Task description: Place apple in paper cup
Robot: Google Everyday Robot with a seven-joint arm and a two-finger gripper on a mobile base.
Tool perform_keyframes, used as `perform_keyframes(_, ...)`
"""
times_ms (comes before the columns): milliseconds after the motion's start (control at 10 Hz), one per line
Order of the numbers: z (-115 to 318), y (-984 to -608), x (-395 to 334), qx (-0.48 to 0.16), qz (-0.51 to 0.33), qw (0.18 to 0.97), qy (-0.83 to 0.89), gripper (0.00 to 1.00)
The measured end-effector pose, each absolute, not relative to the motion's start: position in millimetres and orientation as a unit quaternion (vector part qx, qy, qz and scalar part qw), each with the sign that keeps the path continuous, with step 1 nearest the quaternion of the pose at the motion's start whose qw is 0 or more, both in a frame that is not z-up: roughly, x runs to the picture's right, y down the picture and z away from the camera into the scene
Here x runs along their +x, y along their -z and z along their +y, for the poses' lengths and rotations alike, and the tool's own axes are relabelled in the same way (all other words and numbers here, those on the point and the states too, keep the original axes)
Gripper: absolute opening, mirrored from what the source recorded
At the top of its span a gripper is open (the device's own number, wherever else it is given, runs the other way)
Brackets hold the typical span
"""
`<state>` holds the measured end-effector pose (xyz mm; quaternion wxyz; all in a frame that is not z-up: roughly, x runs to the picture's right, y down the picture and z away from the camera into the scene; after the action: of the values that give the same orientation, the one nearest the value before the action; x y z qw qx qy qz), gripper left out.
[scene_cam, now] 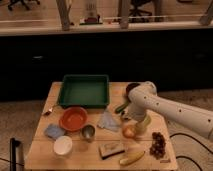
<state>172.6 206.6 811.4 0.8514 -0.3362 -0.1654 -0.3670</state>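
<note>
On the surface [80, 156], the bowl [73, 118] is sitting just before the left half of the tray [84, 91], the paper cup [63, 146] lying well before that same half. The pincer [130, 120] is hanging off the tray's front right corner, the apple [129, 132] sitting slightly farther out.

One apple [128, 132], one paper cup [63, 145], one banana [131, 157], two cloths [108, 120], one end effector [131, 120] at apple

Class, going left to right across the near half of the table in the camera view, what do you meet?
Paper cup → metal cup → tan block → apple, with the gripper just above it → grapes.
</note>
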Motion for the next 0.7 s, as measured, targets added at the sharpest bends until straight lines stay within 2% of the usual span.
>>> perform_keyframes(700,227,-798,160,-0.332,-0.185,0.844,0.380,0.80)
